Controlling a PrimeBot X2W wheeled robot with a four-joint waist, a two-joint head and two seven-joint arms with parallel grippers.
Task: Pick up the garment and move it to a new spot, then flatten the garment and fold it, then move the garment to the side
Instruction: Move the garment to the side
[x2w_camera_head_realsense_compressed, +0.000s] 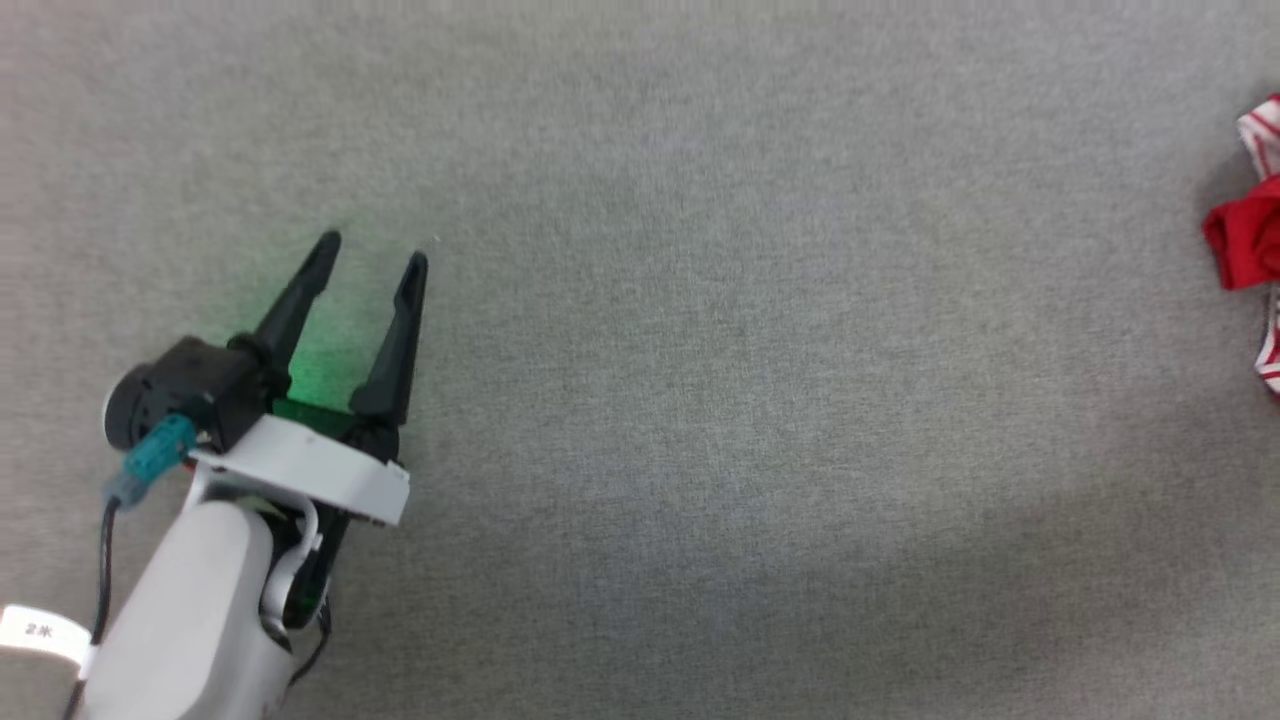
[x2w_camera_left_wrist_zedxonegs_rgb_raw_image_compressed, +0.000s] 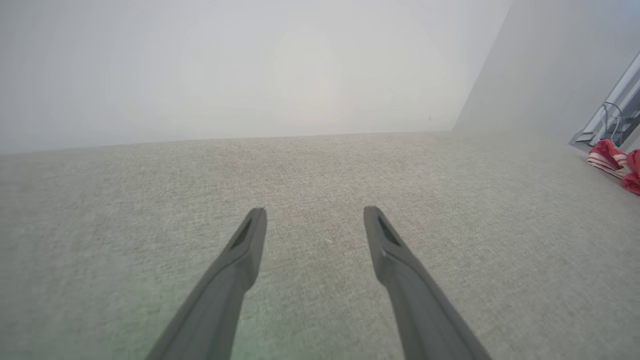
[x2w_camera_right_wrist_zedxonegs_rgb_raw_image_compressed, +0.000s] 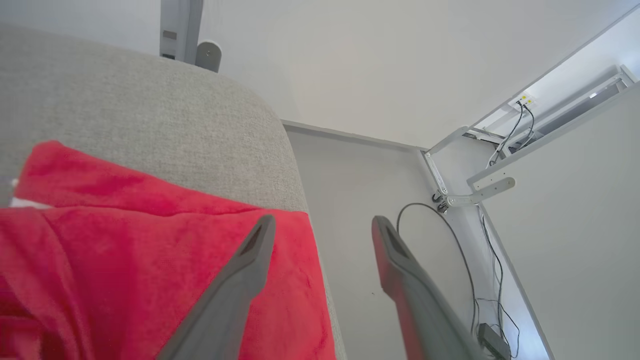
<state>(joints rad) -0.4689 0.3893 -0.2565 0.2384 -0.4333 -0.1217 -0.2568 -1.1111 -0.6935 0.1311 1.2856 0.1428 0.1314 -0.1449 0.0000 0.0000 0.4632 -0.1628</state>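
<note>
The garment (x2w_camera_head_realsense_compressed: 1252, 240), red with white striped trim, lies bunched at the far right edge of the grey fabric surface (x2w_camera_head_realsense_compressed: 700, 350) in the head view. It also shows small at the right edge of the left wrist view as the garment (x2w_camera_left_wrist_zedxonegs_rgb_raw_image_compressed: 612, 157). My left gripper (x2w_camera_head_realsense_compressed: 372, 250) hovers open over bare fabric at the lower left, nothing between its fingers; the left wrist view shows the same gripper (x2w_camera_left_wrist_zedxonegs_rgb_raw_image_compressed: 315, 212) spread wide. In the right wrist view my right gripper (x2w_camera_right_wrist_zedxonegs_rgb_raw_image_compressed: 322, 220) stands open just above the red garment (x2w_camera_right_wrist_zedxonegs_rgb_raw_image_compressed: 125, 265), its left finger over the cloth and its right finger past the surface's edge.
The rounded edge of the grey surface (x2w_camera_right_wrist_zedxonegs_rgb_raw_image_compressed: 280, 150) drops off beside the garment. Beyond it lie a pale floor, cables (x2w_camera_right_wrist_zedxonegs_rgb_raw_image_compressed: 470, 260) and a white desk frame (x2w_camera_right_wrist_zedxonegs_rgb_raw_image_compressed: 475, 192). A pale wall (x2w_camera_left_wrist_zedxonegs_rgb_raw_image_compressed: 250, 65) rises behind the surface.
</note>
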